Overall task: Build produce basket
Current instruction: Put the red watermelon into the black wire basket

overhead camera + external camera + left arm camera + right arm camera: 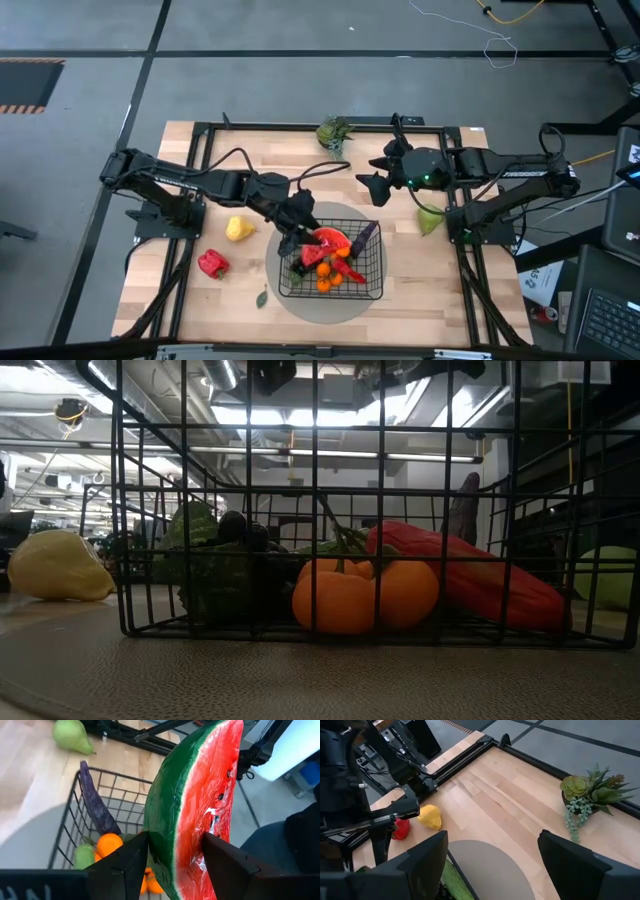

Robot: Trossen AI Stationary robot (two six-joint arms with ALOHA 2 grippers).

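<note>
The black wire basket (372, 285) stands on a grey round mat (400, 225) and holds oranges (365, 595), a red chili (470, 575), dark grapes (240, 530) and a purple eggplant (95, 800) leaning in a corner. My left gripper (300, 235) is over the basket's left part, shut on the watermelon slice (195, 795). My right gripper (378, 180) hangs open above the mat's far edge, with nothing between its fingers. On the wood lie a yellow fruit (238, 229), a red pepper (211, 263) and a green pear (430, 220). My left gripper pinches the watermelon slice between its two fingers, one finger (135, 855) on the green rind side and the other on the red cut face (200, 827). The fingers slant down from the table's left. The slice stands on edge above the basket's produce, clear of it.
A small potted plant (335, 132) stands at the table's far edge. A green leaf (261, 297) lies beside the mat's near left. The black frame rails (190, 180) run along the table's sides. Bare wood lies between the yellow fruit and the plant.
</note>
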